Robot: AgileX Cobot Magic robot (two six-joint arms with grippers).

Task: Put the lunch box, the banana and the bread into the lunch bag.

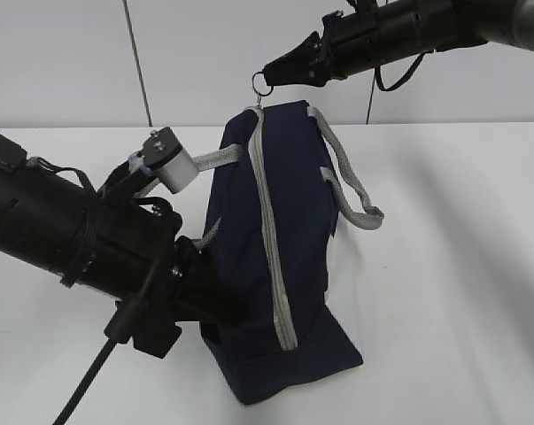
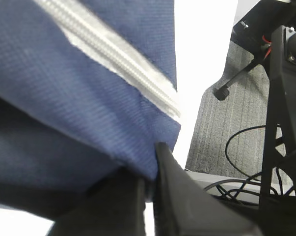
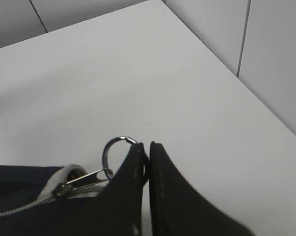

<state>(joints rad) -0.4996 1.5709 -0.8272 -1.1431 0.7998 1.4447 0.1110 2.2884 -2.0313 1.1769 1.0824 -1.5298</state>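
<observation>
Both grippers pinch: right gripper [image 3: 148, 147] on ring pull [image 3: 114, 147]; left gripper [image 2: 150, 184] on lunch bag [image 1: 280, 239]

The support surface was a flat white table [image 1: 461, 266] that met a pale panelled wall at its far edge. The only item resting directly on it was the lunch bag [image 1: 289, 257], a navy fabric bag with its grey zipper closed, standing near the table's centre.
</observation>
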